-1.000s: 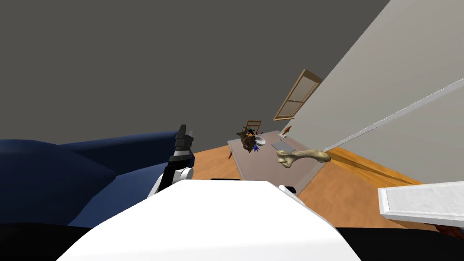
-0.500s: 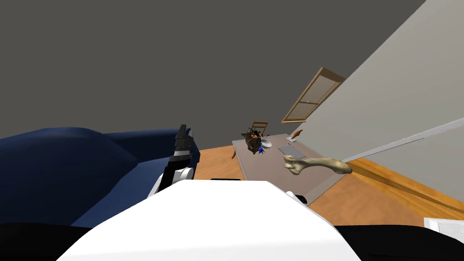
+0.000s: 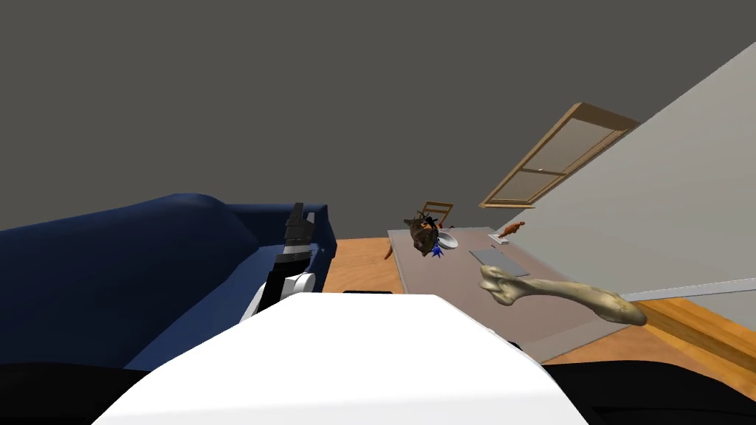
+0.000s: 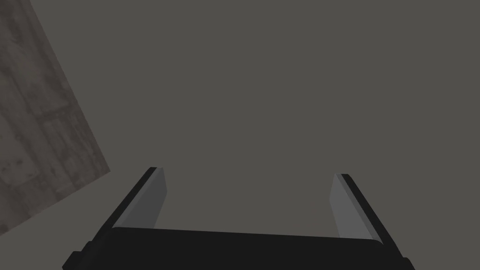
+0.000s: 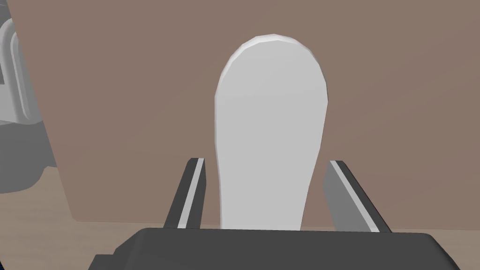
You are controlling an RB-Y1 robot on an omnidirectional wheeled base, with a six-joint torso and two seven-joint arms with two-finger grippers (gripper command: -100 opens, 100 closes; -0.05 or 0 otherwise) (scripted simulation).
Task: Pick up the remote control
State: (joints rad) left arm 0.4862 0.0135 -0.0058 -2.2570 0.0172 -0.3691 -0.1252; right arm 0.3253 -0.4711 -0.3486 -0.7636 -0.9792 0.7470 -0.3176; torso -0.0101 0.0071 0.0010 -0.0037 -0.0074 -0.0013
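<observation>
The right gripper (image 5: 267, 162) is low over the brown table (image 5: 398, 93). Its two fingers (image 5: 192, 192) are open. The white remote (image 5: 270, 122) lies flat on the table, between them. One finger is on each side of the remote, very near it, and there looks to be a thin gap at each side. One end of the remote is by the table edge next to the gripper. Its round end points away, toward the middle of the table.

The left gripper (image 4: 248, 172) is open too and holds nothing. In the head view the left arm (image 3: 295, 247) is up above the blue sofa (image 3: 148, 258).

In the head view the table (image 3: 450, 277) stands on a wood floor (image 3: 358, 258) beside the sofa. A big bone (image 3: 561, 291) is near the table's right edge. A flat grey thing (image 3: 499, 260) lies just past it. A small orange toy (image 3: 511, 230) is at the far right corner. A dark lump (image 3: 423, 236), a white bowl (image 3: 447, 240) and a small blue thing (image 3: 435, 251) sit close together by the far edge. A chair (image 3: 437, 209) stands behind that edge.
</observation>
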